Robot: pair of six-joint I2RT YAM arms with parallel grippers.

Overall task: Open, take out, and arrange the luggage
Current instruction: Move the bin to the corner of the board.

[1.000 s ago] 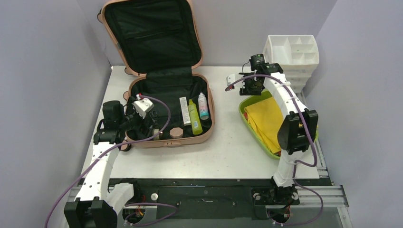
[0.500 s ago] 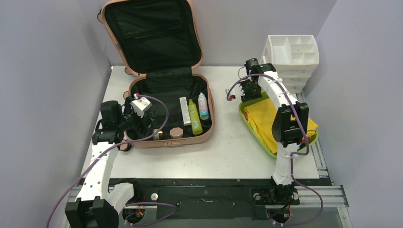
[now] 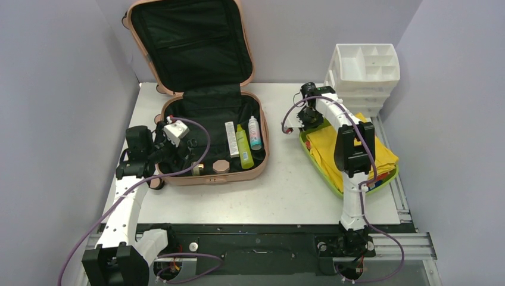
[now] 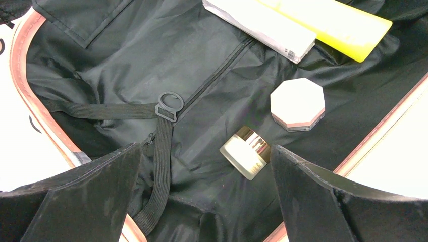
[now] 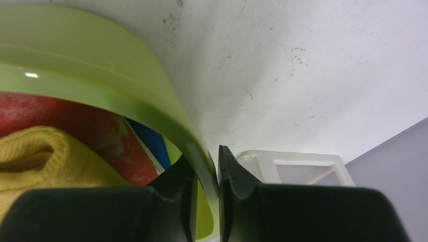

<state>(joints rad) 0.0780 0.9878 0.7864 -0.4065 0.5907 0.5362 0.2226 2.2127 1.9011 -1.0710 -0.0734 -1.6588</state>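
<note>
1. Between the fingers of the right claw (image 5: 207, 169) sat the rim of the green tray (image 5: 101, 70), pinched tight.
2. Below the left claw (image 4: 204, 151), spread wide and holding nothing, lay the open luggage (image 4: 116, 60), a small jar (image 4: 246, 152) between its fingers.

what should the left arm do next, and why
Probably lower the left gripper slightly and close on the small cream jar: its jaws stand wide open above the luggage lining, and the jar lies uncovered between them. The right gripper is pinching the rim of the lime-green tray.
</note>
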